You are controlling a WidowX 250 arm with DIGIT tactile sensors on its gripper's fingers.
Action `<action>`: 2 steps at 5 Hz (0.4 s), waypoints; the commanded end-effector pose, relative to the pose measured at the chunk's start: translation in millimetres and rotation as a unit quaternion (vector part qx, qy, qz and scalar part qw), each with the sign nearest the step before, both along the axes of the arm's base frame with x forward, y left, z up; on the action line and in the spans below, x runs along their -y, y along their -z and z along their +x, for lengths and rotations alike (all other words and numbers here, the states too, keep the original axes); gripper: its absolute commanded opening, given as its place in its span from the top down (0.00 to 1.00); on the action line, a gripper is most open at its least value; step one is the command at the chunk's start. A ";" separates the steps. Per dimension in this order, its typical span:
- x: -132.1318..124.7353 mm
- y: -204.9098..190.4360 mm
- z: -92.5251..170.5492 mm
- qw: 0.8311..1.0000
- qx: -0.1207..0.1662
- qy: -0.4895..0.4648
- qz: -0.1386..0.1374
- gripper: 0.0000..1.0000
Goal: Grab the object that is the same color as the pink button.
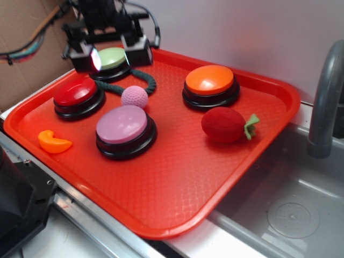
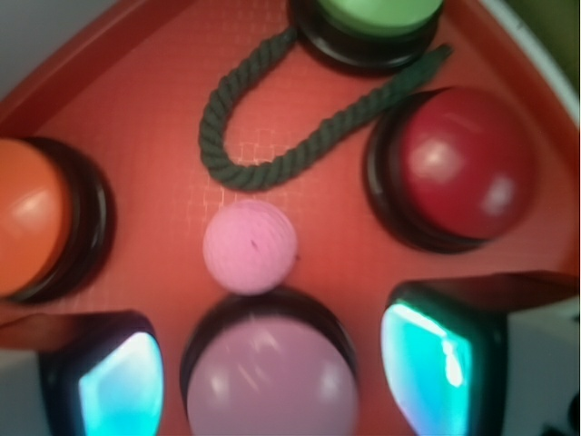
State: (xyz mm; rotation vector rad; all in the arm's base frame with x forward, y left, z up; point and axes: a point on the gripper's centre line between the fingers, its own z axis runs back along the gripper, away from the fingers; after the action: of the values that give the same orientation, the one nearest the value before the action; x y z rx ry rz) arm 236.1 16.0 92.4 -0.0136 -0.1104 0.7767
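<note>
The small pink textured ball (image 1: 134,97) (image 2: 250,246) lies on the red tray (image 1: 177,183), beside a dark green rope loop (image 1: 145,80) (image 2: 272,163). It rests right behind the pink button (image 1: 121,124) (image 2: 270,380), a pale pink dome on a black base. My gripper (image 1: 112,56) (image 2: 277,372) hangs open above the pink button and clear of the ball. In the wrist view its two fingers sit wide apart at the bottom corners, holding nothing.
A red button (image 1: 79,94) (image 2: 458,168) is left of the ball and an orange button (image 1: 210,80) (image 2: 32,213) to the right. A red plush strawberry (image 1: 224,124) and an orange curved piece (image 1: 52,142) also lie on the tray. A sink (image 1: 290,204) and faucet (image 1: 325,97) are at the right.
</note>
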 end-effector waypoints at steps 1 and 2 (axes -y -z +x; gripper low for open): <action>-10.8 29.7 11.2 0.999 0.014 -0.051 0.014 0.00; -13.8 38.1 11.2 0.998 0.014 -0.063 0.011 0.00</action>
State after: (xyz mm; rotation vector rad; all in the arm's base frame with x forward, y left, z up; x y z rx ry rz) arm 245.7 20.5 47.7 0.0154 -0.1181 0.8819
